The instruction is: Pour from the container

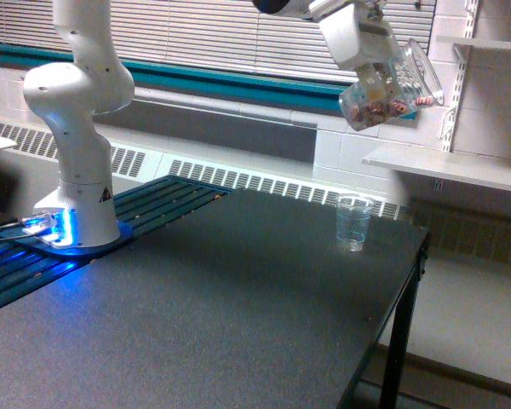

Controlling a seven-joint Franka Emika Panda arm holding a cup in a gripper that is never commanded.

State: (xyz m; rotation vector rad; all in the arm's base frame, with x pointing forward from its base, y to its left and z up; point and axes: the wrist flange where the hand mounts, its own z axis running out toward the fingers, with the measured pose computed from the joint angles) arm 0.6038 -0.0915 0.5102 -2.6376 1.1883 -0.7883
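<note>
Looking at the upper right of the frame, you see the container (396, 88) held high in the air, well above the table (238, 315). It is a clear plastic vessel, tilted steeply so that it leans down toward the exterior view's left. Small pale and brownish pieces (376, 108) are gathered in its lower end, pressed against the see-through wall.

The gripper (373, 64) sits on the upper left side of the container, its white housing angled the same way as the vessel. Your jaws are closed around the container, gripping it at the wall; the fingertips themselves are hard to make out against the clear plastic.

Below and slightly to the left of the container, in the right middle of the frame, a smaller, narrower clear cup (354, 222) stands upright on the dark table near its far right edge. It is well apart from the container, with open air between them.

At the left of the frame you find the robot's white base (78, 187), mounted on a plate lit blue at its foot. Behind the table, window blinds (196, 34) run across the top, and a white shelf (460, 168) juts out on the right, just behind the container.
</note>
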